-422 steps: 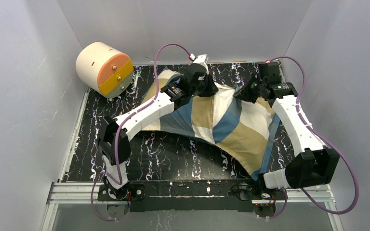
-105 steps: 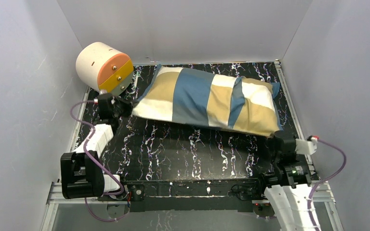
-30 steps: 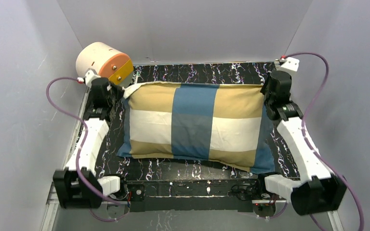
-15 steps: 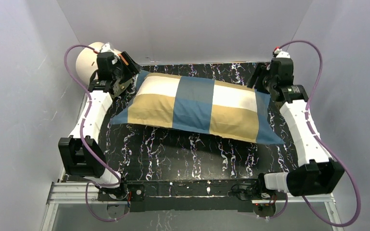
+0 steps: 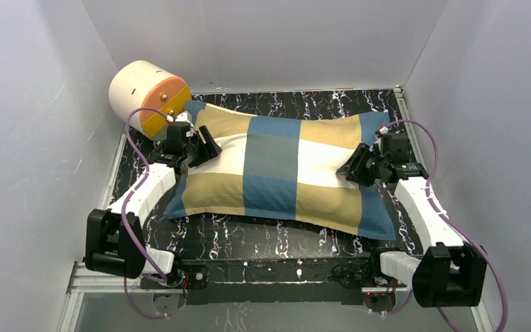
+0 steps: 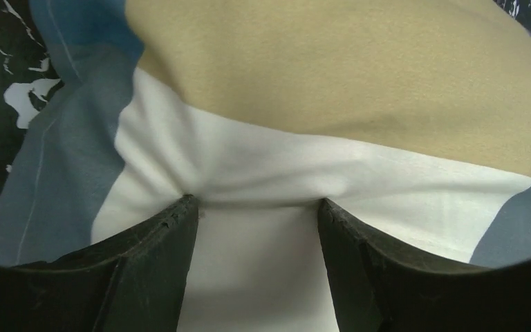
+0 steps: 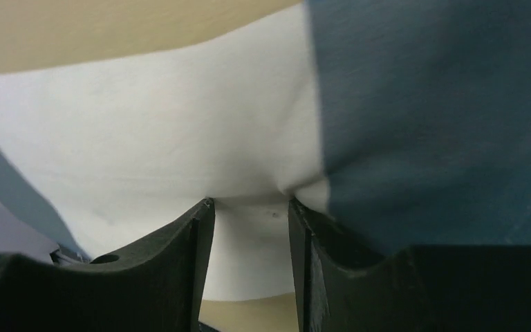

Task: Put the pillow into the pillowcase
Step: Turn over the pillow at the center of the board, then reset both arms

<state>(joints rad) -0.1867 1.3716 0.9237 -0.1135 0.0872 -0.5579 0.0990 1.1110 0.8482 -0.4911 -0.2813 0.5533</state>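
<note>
The pillowcase (image 5: pixel 283 173), in blue, tan and cream blocks, lies plump and flat across the middle of the table. The pillow itself is hidden; no plain white cushion shows. My left gripper (image 5: pixel 211 149) rests on the pillowcase's left end. In the left wrist view its jaws (image 6: pixel 256 202) stand open, tips sunk into the cream band (image 6: pixel 332 173). My right gripper (image 5: pixel 351 169) presses on the right part of the pillowcase. Its jaws (image 7: pixel 249 202) stand apart with cream cloth (image 7: pixel 180 117) between the tips and blue cloth (image 7: pixel 429 117) beside them.
A cream cylinder with an orange and yellow face (image 5: pixel 148 97) stands at the back left, touching the pillowcase's far left corner. The black marbled table (image 5: pixel 269 232) is walled in by grey panels on three sides. Purple cables loop from both wrists.
Both grippers have come down from the far corners onto the top of the pillowcase. The pillowcase now lies lower and flatter, nearer the front. Both jaws, shut a second ago, stand apart.
</note>
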